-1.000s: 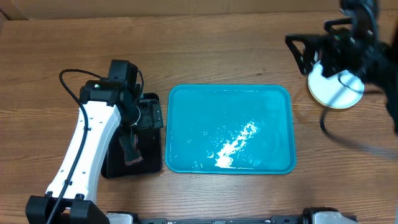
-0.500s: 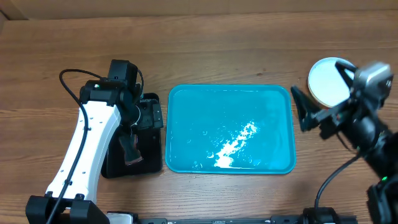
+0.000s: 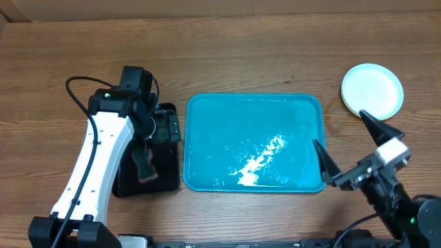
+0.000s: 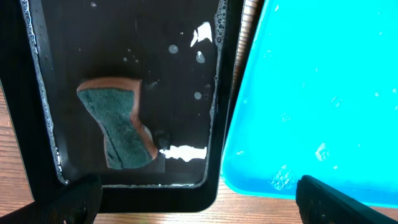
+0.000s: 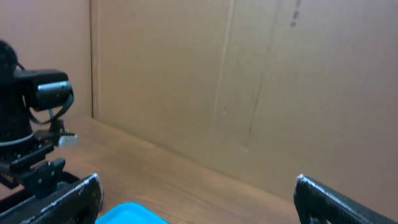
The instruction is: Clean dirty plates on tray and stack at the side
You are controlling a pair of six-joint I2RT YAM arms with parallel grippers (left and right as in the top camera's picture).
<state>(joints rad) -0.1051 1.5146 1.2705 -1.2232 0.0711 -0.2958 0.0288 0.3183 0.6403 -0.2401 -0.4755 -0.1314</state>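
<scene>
The turquoise tray (image 3: 207, 138) lies mid-table, wet with a white streak of glare, and no plate is on it. The plates (image 3: 373, 90) sit on the wood at the far right as one round whitish stack. My right gripper (image 3: 350, 146) hangs open and empty near the tray's front right corner. In the right wrist view it (image 5: 199, 199) is raised, facing the cardboard wall, with a corner of the tray (image 5: 130, 213) below. My left gripper (image 4: 199, 208) stands open and empty over the black tray, beside the turquoise tray (image 4: 323, 93).
A small black tray (image 3: 162, 176) left of the turquoise one holds soapy water and a green-and-orange sponge (image 4: 118, 127). The left arm (image 3: 103, 151) stretches over it. A cardboard wall (image 5: 249, 81) stands behind the table.
My right arm has pulled away from the plates at the far right and come back to the turquoise tray's right side, open throughout. The left arm has not moved.
</scene>
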